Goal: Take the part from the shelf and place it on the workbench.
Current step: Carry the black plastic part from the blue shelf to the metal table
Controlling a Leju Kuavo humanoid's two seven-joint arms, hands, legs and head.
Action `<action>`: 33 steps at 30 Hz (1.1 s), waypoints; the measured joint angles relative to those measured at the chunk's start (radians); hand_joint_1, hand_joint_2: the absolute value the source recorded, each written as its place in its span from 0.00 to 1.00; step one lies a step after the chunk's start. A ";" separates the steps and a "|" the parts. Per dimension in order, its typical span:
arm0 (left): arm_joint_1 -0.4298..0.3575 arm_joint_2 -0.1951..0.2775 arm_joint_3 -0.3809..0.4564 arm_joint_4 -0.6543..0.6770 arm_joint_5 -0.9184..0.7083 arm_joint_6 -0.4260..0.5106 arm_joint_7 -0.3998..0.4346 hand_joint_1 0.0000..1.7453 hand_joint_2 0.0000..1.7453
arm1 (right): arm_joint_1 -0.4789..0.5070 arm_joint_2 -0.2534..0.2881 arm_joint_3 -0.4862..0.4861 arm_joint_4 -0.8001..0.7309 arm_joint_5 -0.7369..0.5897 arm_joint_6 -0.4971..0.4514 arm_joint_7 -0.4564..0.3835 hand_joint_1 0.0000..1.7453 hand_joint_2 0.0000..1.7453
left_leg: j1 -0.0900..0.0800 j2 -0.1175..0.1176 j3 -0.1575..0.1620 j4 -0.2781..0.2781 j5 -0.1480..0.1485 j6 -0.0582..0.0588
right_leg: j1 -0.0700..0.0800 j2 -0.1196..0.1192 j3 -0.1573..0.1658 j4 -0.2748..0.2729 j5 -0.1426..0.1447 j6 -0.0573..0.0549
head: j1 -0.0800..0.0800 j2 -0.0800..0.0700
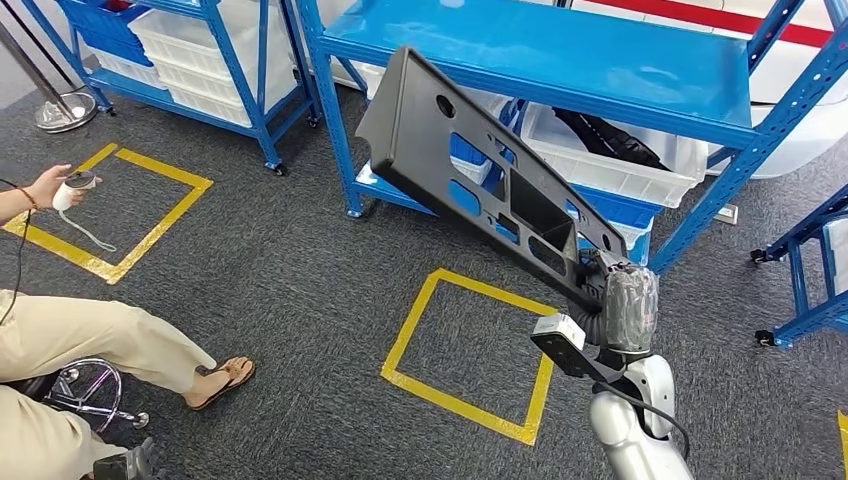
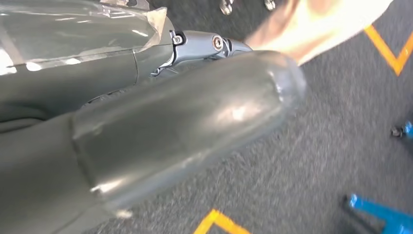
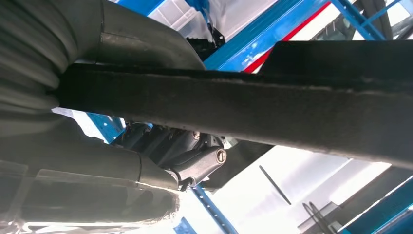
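Observation:
The part [image 1: 425,135] is a long black plastic panel with several cutouts. In the head view my right hand [image 1: 625,305] grips its near end and holds it up, slanting away to the upper left in front of the blue shelf [image 1: 560,55]. In the right wrist view the part [image 3: 272,112] crosses the picture as a dark bar, with the thumb over it and the fingers [image 3: 195,161] under it. My left hand [image 2: 160,126] hangs over the grey carpet with its thumb stretched out, and nothing is in it.
A seated person at the left holds a white controller [image 1: 72,188]. A yellow tape square [image 1: 410,335] marks the carpet below the part. A white bin [image 1: 640,170] with black parts sits low in the shelf. More blue shelves stand at far left [image 1: 265,90] and right [image 1: 810,290].

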 joint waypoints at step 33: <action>-0.038 0.262 0.319 0.093 0.007 -0.366 0.090 0.00 0.00 | 0.268 0.053 -0.117 -0.265 0.082 0.068 0.015 0.98 1.00 | -0.003 0.009 0.006 0.028 -0.038 -0.003 | -0.002 -0.022 -0.001 -0.001 0.002 -0.034 | -0.003 0.000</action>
